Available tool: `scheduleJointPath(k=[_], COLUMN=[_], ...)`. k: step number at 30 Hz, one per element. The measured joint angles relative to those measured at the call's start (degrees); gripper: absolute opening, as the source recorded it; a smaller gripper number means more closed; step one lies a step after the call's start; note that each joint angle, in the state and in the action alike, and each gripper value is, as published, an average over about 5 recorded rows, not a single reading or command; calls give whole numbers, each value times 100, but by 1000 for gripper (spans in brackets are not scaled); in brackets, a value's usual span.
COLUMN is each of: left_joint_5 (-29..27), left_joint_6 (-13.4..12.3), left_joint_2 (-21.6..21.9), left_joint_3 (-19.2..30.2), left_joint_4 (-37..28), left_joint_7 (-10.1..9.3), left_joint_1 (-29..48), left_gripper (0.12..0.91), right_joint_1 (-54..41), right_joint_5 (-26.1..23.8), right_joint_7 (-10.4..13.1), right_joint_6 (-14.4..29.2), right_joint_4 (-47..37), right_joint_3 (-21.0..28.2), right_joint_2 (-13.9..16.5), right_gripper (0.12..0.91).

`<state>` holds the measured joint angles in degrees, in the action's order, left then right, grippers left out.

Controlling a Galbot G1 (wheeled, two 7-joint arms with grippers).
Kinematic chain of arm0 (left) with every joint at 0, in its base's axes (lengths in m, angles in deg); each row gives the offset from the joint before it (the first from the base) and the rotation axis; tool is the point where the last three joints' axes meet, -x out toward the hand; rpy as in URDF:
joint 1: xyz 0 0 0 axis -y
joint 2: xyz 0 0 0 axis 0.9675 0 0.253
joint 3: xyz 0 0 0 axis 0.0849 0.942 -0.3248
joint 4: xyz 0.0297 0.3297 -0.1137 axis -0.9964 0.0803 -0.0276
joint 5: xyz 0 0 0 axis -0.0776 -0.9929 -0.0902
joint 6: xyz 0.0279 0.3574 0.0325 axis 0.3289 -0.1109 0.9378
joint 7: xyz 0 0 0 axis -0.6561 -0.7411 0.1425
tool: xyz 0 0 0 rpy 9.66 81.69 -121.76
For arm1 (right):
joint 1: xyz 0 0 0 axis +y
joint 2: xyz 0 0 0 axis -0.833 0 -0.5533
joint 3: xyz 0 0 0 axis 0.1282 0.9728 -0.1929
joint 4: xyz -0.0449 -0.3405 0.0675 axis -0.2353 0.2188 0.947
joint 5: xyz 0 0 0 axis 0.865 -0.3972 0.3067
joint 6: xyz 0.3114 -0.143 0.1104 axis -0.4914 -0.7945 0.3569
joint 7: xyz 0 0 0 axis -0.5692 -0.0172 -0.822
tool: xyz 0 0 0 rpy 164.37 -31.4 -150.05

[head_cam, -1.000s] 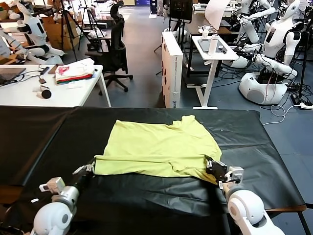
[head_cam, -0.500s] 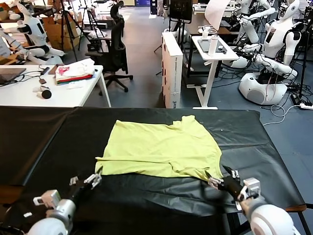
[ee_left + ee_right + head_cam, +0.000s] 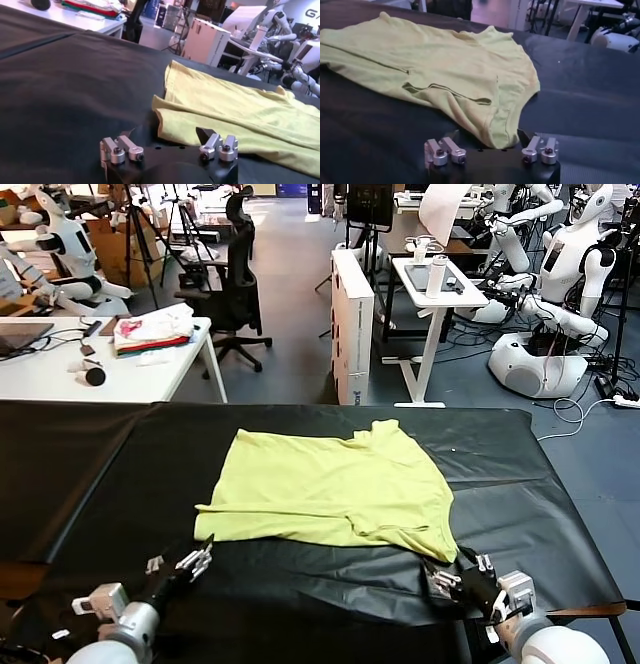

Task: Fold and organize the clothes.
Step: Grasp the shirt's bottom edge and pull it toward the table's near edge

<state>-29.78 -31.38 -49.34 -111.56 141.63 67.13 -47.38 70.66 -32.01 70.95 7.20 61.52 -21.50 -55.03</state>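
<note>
From the head view, the soft lime T-shirt (image 3: pixel 335 489) lies half-folded on the black worktop (image 3: pixel 520 474). Left gripper (image 3: pixel 196 562) sits just off its hem, gaping and empty. Right gripper (image 3: pixel 452 578): its wrist view shows the jaws apart, holding nothing. Next probably means regrasping the edges.

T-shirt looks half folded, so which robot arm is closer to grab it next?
Probably the right. The right end effector sits just at the near right corner of the lime-yellow T-shirt. The left end effector is open and stands a little back from the shirt's near left corner on the black table.
</note>
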Motion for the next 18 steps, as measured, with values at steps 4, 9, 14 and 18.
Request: scheduleJointPath(k=[4, 9, 14, 18], left_joint_5=[-21, -89, -105, -162], left_joint_6=[-5, -3, -14, -30], left_joint_2=[-18, -33, 47, 197], left_joint_3=[79, 140, 82, -42], left_joint_4=[-42, -142, -143, -36], left_joint_7=[35, 98, 112, 115], left_joint_1=[50, 106, 60, -81], left_gripper=[675, 373, 147, 147], right_joint_1=[10, 22, 73, 109], right_joint_5=[80, 123, 230, 292], right_joint_7=[-1, -16, -38, -90], right_joint_6=[-87, -137, -184, -185], right_joint_4=[50, 73, 162, 263], right_joint_3=[33, 49, -4, -66], right_joint_2=[116, 195, 258, 306], right_gripper=[374, 166, 139, 139])
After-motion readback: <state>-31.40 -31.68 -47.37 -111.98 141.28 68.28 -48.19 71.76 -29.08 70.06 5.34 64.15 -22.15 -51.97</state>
